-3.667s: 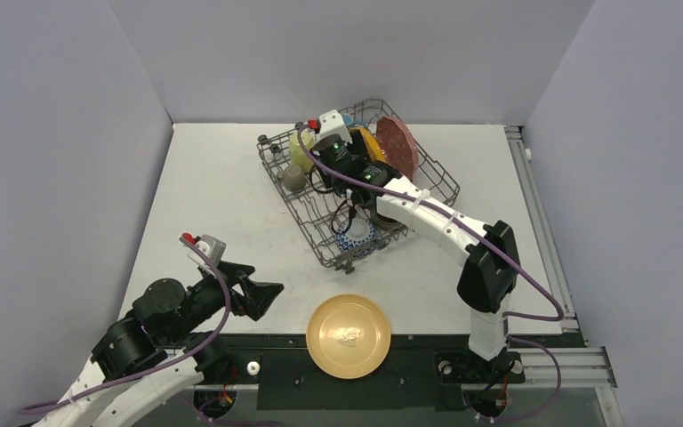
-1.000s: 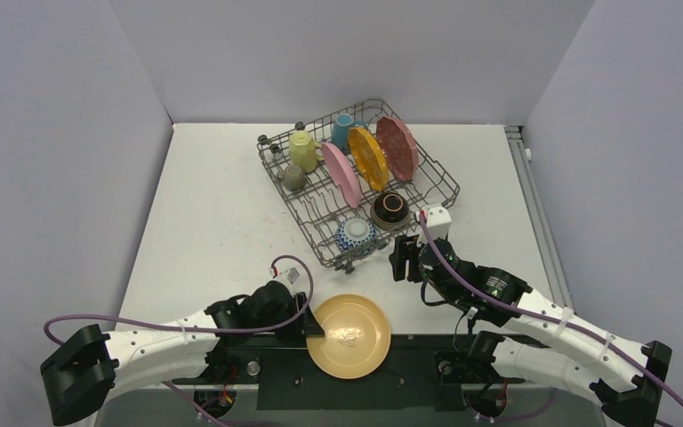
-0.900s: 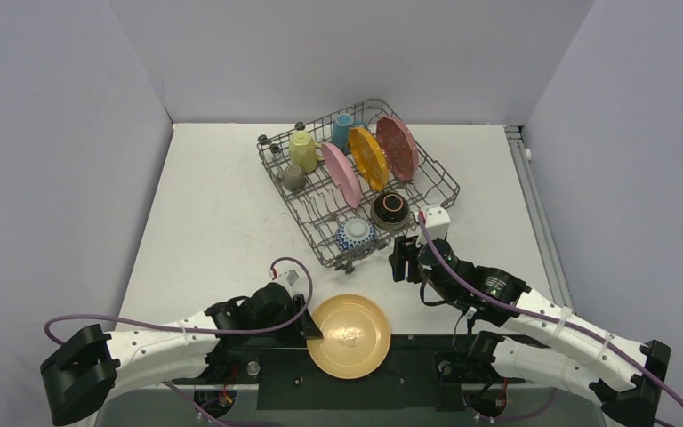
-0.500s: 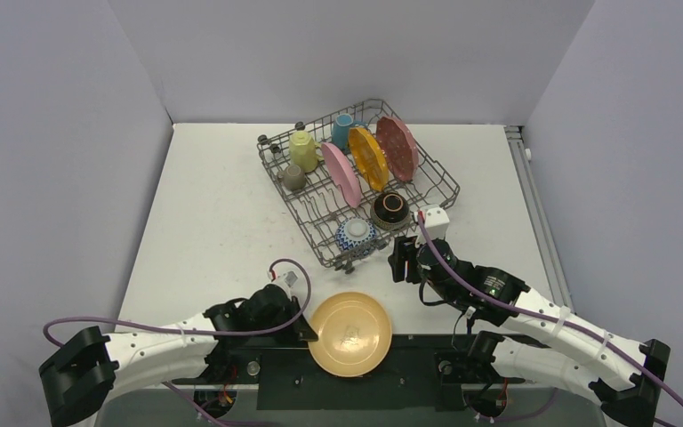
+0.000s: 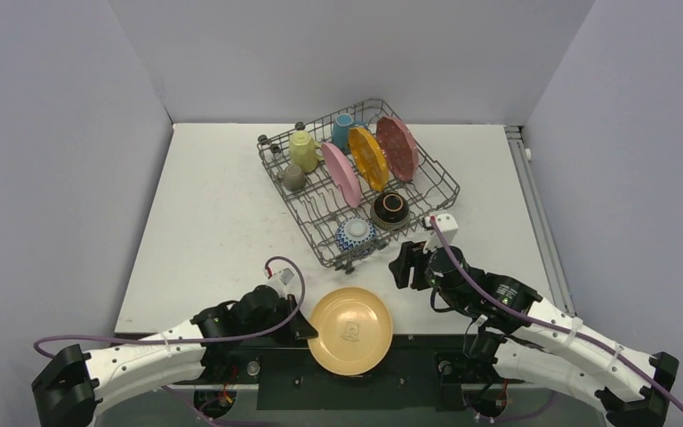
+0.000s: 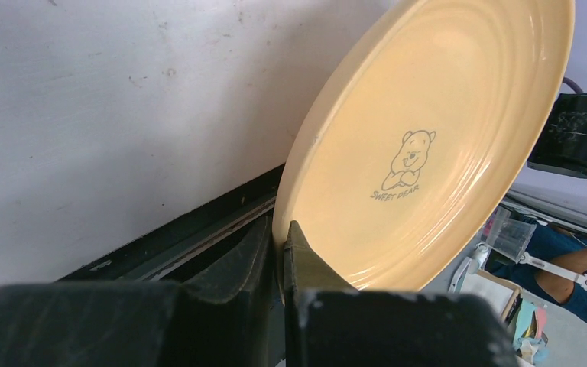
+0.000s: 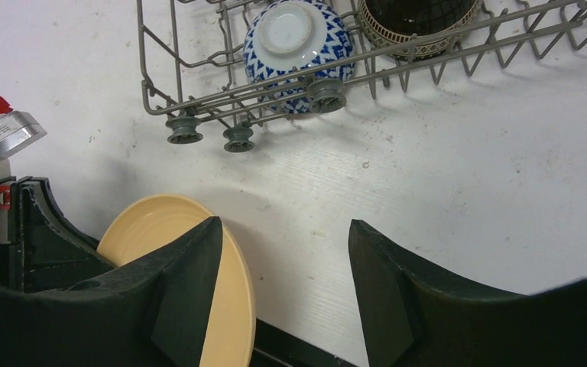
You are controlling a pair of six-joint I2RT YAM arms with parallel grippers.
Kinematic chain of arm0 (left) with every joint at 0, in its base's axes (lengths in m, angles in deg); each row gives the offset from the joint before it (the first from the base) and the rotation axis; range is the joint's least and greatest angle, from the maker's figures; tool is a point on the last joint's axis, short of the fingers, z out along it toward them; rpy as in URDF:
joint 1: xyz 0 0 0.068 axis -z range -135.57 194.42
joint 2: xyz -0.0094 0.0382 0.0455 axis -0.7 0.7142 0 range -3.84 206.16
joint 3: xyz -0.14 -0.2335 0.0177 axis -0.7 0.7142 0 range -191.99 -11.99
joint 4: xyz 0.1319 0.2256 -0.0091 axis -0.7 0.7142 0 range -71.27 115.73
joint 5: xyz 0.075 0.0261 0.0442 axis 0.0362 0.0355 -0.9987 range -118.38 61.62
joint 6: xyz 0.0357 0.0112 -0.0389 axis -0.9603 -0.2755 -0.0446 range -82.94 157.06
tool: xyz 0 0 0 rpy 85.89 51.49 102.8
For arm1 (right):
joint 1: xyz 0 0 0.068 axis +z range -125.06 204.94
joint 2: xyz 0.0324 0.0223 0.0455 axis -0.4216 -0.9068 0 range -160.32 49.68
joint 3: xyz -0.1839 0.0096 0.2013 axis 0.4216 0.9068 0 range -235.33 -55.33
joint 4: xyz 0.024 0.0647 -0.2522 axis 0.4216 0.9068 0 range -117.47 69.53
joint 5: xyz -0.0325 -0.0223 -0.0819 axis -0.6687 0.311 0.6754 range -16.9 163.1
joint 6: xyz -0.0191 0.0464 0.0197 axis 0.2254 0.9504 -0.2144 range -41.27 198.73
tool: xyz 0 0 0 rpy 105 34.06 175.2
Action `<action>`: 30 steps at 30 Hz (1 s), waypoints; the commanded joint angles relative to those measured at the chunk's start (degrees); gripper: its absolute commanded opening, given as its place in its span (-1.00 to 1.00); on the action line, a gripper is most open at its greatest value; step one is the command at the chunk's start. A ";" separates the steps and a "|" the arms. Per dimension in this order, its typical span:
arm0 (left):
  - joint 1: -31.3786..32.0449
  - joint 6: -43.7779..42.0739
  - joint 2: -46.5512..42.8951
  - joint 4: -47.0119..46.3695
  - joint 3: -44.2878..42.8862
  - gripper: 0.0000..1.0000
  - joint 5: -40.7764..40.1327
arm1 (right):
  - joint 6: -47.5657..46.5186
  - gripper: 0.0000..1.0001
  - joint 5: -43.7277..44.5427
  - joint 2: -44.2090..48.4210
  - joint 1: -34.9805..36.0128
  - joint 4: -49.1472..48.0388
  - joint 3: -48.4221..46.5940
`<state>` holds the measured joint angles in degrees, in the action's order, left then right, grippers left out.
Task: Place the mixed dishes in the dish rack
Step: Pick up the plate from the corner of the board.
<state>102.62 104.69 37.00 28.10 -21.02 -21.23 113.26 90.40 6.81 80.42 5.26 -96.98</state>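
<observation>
A tan plate (image 5: pixel 351 331) with a bear print (image 6: pixel 428 153) hangs over the table's near edge, tilted up. My left gripper (image 5: pixel 307 329) (image 6: pixel 283 229) is shut on its left rim. My right gripper (image 5: pixel 406 265) (image 7: pixel 283 222) stands open above bare table between the plate (image 7: pixel 134 225) and the dish rack (image 5: pixel 445 182), holding nothing. The grey wire rack (image 7: pixel 157 107) holds pink (image 5: pixel 341 173), orange (image 5: pixel 367 157) and red patterned (image 5: pixel 397 147) plates on edge, a dark-brown bowl (image 5: pixel 390 209) and a blue-white bowl (image 5: pixel 356 235) (image 7: pixel 298 34).
Light-blue (image 5: pixel 343 131), pale-yellow (image 5: pixel 303 149) and small olive (image 5: pixel 294 178) mugs sit in the rack's far left part. Grey walls close in the white table (image 5: pixel 213 222) on three sides. A black rail (image 5: pixel 409 360) runs along the near edge.
My left gripper has shut on the tan plate's rim and tipped the plate up. The right gripper has drifted slightly right and nearer, still open.
</observation>
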 commanded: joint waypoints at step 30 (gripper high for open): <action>0.23 -3.90 -9.67 5.01 -10.87 -1.00 -7.98 | 10.60 0.27 -31.42 6.08 -4.01 -8.51 12.00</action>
<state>102.62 102.25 27.01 34.61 -28.06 -27.41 122.94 60.12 13.74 74.65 0.58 -84.30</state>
